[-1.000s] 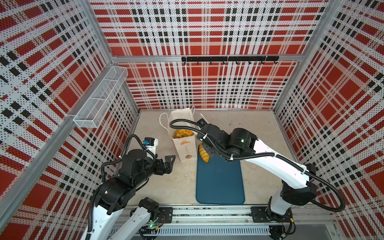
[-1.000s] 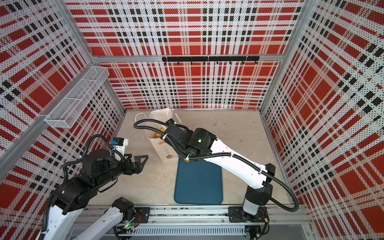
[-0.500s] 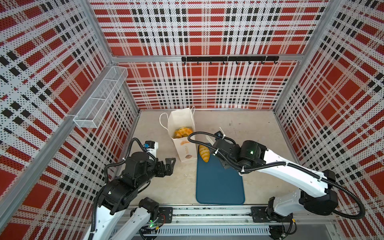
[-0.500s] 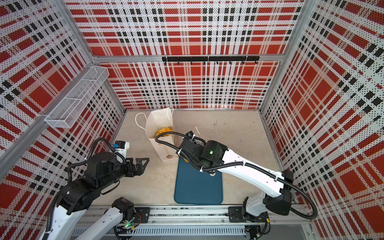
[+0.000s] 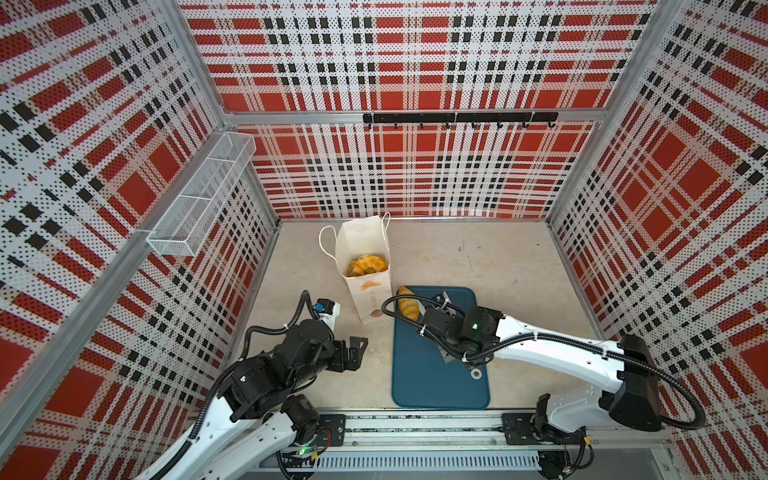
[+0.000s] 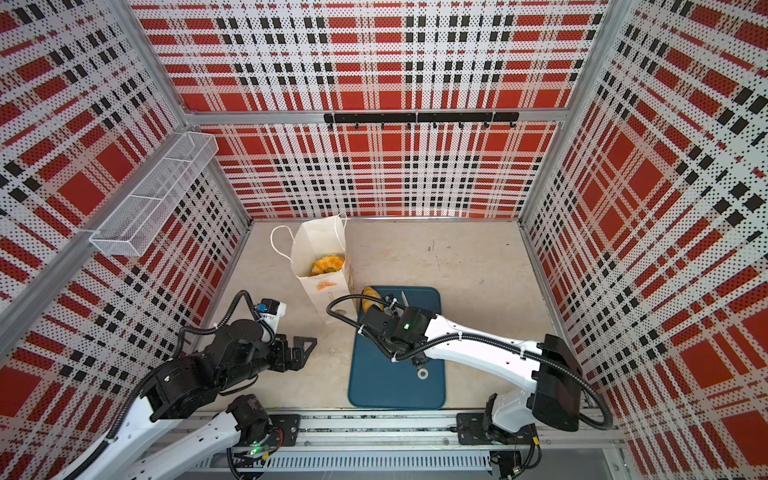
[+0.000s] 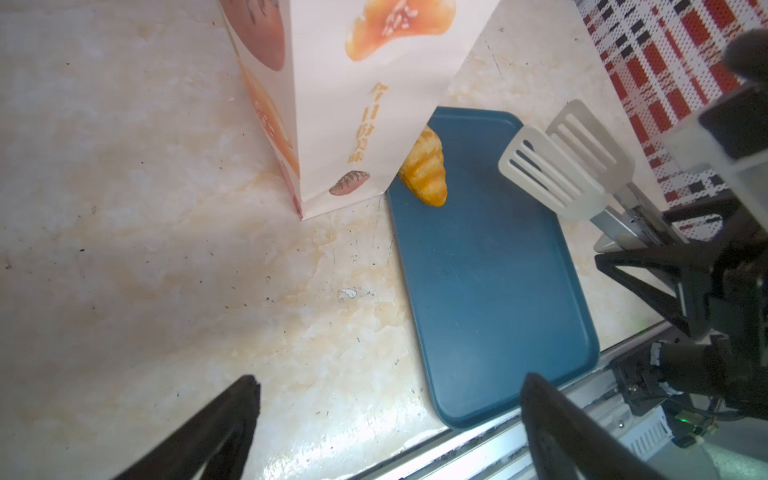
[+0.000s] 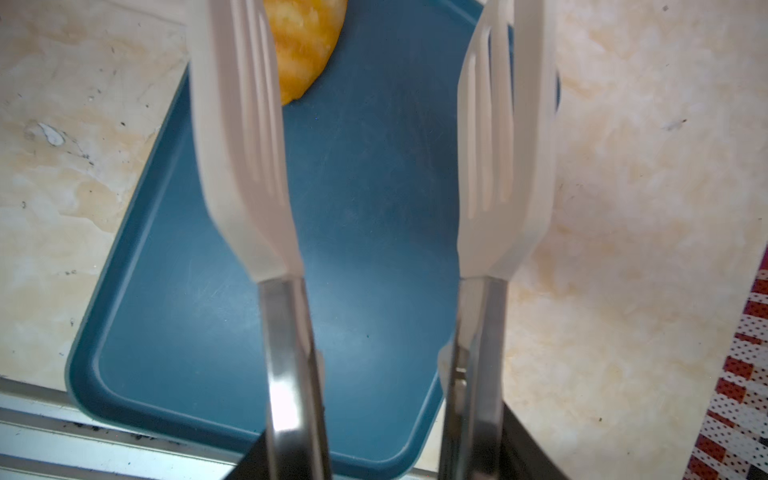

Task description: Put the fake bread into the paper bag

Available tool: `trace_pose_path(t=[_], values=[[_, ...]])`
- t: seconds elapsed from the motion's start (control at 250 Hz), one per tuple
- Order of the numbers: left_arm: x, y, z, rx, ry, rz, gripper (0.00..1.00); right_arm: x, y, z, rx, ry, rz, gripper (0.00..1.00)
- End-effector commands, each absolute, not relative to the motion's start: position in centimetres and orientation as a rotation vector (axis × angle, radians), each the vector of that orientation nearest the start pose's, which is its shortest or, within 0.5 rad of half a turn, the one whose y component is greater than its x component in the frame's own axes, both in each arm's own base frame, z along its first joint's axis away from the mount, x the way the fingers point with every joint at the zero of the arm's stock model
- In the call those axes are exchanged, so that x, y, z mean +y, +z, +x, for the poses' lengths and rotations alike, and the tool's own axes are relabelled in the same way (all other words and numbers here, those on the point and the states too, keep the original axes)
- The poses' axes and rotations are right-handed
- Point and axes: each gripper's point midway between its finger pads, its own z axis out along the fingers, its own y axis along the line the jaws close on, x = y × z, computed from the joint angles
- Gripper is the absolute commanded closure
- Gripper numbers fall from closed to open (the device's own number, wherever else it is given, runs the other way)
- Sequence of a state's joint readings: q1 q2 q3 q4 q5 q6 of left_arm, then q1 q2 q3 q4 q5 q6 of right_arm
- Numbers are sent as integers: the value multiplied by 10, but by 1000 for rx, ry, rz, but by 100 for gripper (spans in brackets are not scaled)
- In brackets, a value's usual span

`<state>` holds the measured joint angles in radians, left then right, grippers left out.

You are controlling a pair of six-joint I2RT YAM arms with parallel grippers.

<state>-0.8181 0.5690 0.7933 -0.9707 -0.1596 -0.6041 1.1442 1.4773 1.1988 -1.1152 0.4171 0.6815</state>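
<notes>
The white paper bag (image 5: 368, 293) (image 6: 322, 291) (image 7: 365, 104) stands upright at the tray's far left corner, with orange fake bread (image 5: 365, 264) (image 6: 328, 264) showing in its open mouth. One striped croissant (image 5: 408, 307) (image 6: 371, 298) (image 7: 428, 174) (image 8: 305, 45) lies on the teal tray (image 5: 436, 374) (image 8: 365, 249) right beside the bag. My right gripper (image 5: 434, 320) (image 8: 386, 457) is shut on white slotted tongs (image 7: 557, 170) (image 8: 245, 166). Their blades stand apart over the tray, empty, just short of the croissant. My left gripper (image 5: 357, 349) (image 7: 388, 380) hangs open and empty near the bag's front.
A white wire mesh basket (image 5: 199, 203) hangs on the left wall and a black hook rail (image 5: 457, 118) on the back wall. The metal base rail (image 5: 415, 428) runs along the table's front edge. Bare tabletop (image 5: 498, 257) lies right of the bag.
My right arm has drawn the tongs back from over the bag's mouth and down over the tray. The croissant on the tray stayed put. The left arm moved toward the table's front edge and to the right.
</notes>
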Motion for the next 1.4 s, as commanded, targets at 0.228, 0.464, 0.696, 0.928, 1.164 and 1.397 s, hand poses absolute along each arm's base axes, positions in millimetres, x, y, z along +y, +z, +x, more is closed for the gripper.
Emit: trace_pose_path(t=[0.228, 0.464, 0.696, 0.928, 1.164, 1.397], values=[[-157, 179, 162, 2374, -526, 133, 0, 276, 102, 184, 2685, 34, -507, 44], [-158, 172, 160, 2382, -523, 137, 1, 287, 89, 185, 2707, 33, -518, 42], [-155, 174, 160, 2368, -529, 127, 1, 280, 76, 189, 2734, -107, -516, 47], [-155, 174, 159, 2372, -531, 129, 1, 275, 73, 193, 2738, -149, -516, 60], [-154, 173, 159, 2374, -524, 132, 1, 257, 79, 187, 2735, -169, -524, 67], [-155, 174, 159, 2373, -525, 136, 1, 229, 82, 172, 2754, -173, -531, 70]])
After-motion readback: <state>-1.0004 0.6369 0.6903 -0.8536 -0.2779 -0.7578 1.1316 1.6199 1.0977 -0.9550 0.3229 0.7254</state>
